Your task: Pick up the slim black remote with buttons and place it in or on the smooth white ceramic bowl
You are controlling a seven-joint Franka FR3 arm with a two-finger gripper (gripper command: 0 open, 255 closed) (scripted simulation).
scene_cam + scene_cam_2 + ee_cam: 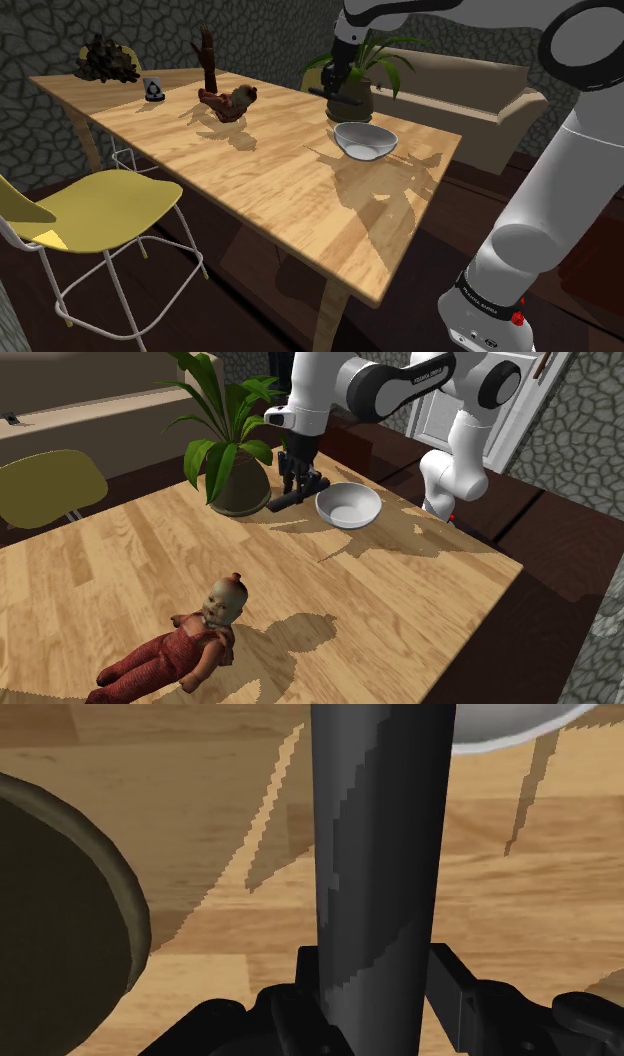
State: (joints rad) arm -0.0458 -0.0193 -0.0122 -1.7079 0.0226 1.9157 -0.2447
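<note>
My black gripper (294, 480) is shut on the slim black remote (297, 496), which lies roughly level and sticks out on both sides of the fingers. In the wrist view the remote (380, 854) runs straight away from the gripper (375, 994), clasped between the fingers (452, 989). It hangs a little above the wooden table (400, 582), between the plant pot (240, 487) and the white bowl (348, 505). The bowl (365, 140) stands upright and holds nothing; its rim (500, 729) shows just past the remote's far end. In the shoulder view the gripper (343, 86) hovers in front of the plant.
A potted green plant (365, 75) stands right beside the gripper. A doll in red (170, 652) lies further along the table, with a small cup (153, 88) and a dark pile (105, 60) at the far end. A yellow chair (90, 205) stands by the table; a sofa (480, 85) is behind.
</note>
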